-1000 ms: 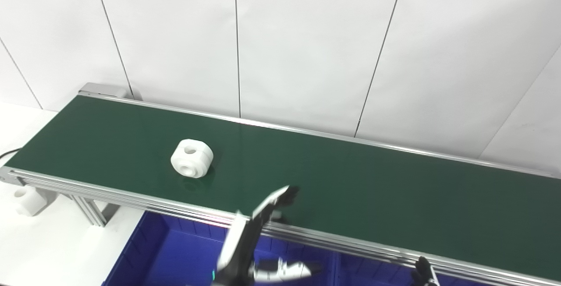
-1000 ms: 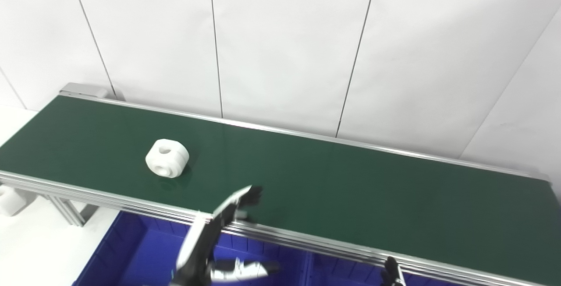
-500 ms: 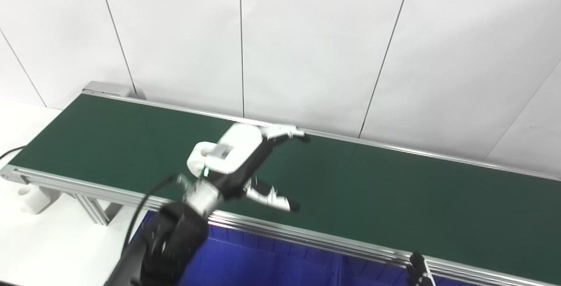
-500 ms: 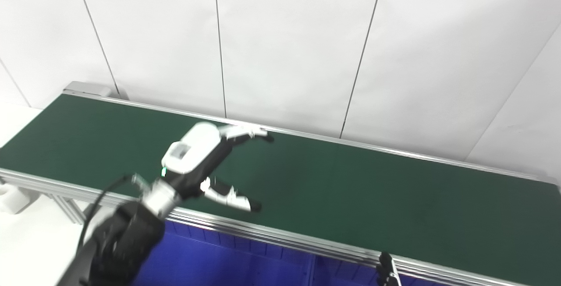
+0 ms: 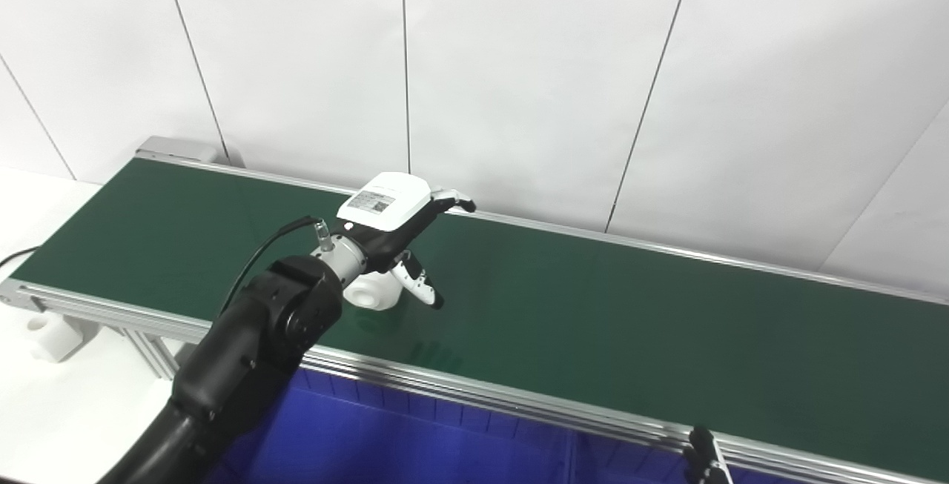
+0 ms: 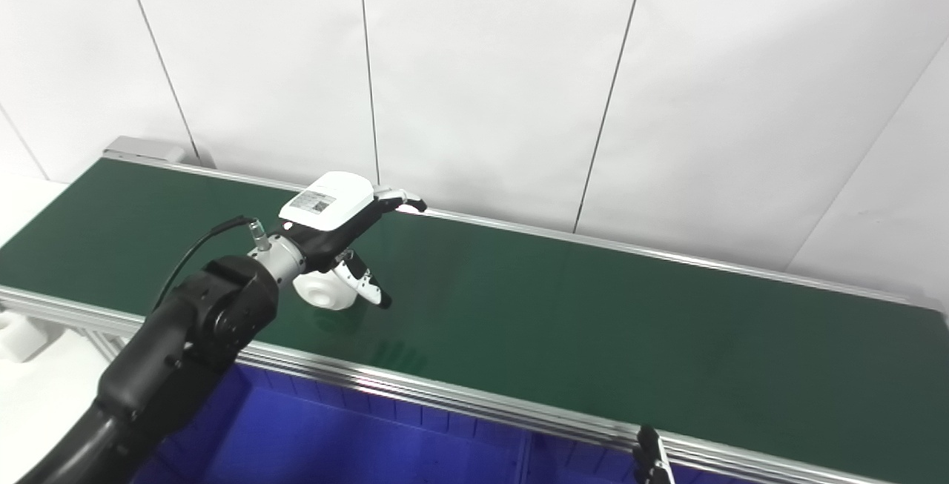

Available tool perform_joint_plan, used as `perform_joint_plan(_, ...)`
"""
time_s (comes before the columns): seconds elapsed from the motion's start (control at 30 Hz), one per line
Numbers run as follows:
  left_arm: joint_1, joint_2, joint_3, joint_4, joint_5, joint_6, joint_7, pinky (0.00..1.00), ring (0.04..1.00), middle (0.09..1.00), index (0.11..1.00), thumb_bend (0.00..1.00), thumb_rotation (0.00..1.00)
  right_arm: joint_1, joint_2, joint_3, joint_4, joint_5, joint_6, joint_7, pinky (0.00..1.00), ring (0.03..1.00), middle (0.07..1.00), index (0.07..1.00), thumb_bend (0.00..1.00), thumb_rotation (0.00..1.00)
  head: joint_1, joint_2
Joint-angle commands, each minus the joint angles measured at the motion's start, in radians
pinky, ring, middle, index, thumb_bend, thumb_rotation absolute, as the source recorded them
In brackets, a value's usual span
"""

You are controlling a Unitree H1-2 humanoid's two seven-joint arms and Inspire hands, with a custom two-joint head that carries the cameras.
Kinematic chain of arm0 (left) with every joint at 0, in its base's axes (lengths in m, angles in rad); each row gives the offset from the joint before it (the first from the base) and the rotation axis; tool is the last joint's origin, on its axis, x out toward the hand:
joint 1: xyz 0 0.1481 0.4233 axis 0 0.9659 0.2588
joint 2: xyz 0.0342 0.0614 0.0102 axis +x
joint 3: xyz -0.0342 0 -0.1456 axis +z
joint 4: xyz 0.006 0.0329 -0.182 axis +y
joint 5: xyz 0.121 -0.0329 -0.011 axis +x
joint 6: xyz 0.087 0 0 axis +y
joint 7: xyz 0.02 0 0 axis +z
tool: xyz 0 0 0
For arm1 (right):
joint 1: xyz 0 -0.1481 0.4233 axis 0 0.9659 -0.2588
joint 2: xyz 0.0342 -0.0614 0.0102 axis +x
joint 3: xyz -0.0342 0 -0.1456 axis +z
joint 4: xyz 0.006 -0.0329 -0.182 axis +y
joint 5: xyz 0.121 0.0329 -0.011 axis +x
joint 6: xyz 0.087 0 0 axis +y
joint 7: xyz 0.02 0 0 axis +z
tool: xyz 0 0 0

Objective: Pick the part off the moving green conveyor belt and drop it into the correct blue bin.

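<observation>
The left hand [image 5: 393, 221] hovers over the green conveyor belt [image 5: 593, 313], fingers spread and released, holding nothing. The white part [image 5: 373, 292] sits on the belt directly beneath its palm, partly hidden. Only a fingertip of the right hand [image 5: 704, 454] shows; its grasp cannot be determined. The blue bin [image 5: 415, 443] lies below the belt's near rail.

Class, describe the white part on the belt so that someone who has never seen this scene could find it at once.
Start at the long green belt along the white wall. Near its left end, the left robot hand hangs over a white part. It is round, and the only loose thing on the belt.
</observation>
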Motion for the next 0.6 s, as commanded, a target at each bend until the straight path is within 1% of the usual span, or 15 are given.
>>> perform_joint_plan(0.0, -0.054, 0.025, 0.004, 0.015, -0.023, -0.028, 0.048, 0.74, 0.821, 0.842, 0.817, 1.00, 0.16, -0.007, -0.002, 0.001, -0.030, -0.001, -0.062, 0.003, 1.00, 1.000, 1.000, 1.000, 0.85, 1.00, -0.001, 0.003)
perform_joint_plan(0.13, -0.070, 0.035, -0.010, 0.091, -0.033, -0.035, 0.054, 0.76, 0.832, 0.848, 0.827, 1.00, 0.17, -0.006, 0.000, 0.002, -0.033, -0.017, -0.060, -0.005, 1.00, 1.000, 1.000, 1.000, 0.86, 1.00, -0.003, 0.006)
perform_joint_plan(0.23, -0.078, 0.043, -0.022, 0.136, -0.035, -0.042, 0.067, 0.74, 0.829, 0.846, 0.824, 1.00, 0.19, -0.004, 0.002, 0.003, -0.036, -0.021, -0.057, -0.008, 1.00, 0.997, 1.000, 1.000, 0.88, 1.00, -0.006, 0.008)
perform_joint_plan(0.33, -0.085, 0.049, -0.038, 0.187, -0.025, -0.044, 0.088, 0.74, 0.823, 0.842, 0.826, 1.00, 0.21, -0.002, 0.002, 0.004, -0.038, -0.021, -0.053, -0.008, 1.00, 0.996, 1.000, 1.000, 0.89, 1.00, -0.007, 0.008)
perform_joint_plan(0.5, -0.092, 0.048, -0.060, 0.247, -0.023, -0.046, 0.133, 0.74, 0.819, 0.839, 0.822, 1.00, 0.21, 0.000, 0.000, 0.007, -0.043, -0.020, -0.051, -0.004, 1.00, 0.996, 1.000, 1.000, 0.89, 1.00, -0.012, 0.014)
perform_joint_plan(0.57, -0.095, 0.048, -0.072, 0.260, -0.028, -0.037, 0.121, 0.76, 0.840, 0.856, 0.829, 1.00, 0.22, 0.001, 0.000, 0.010, -0.046, -0.019, -0.051, -0.001, 1.00, 0.993, 1.000, 1.000, 0.89, 1.00, -0.016, 0.015)
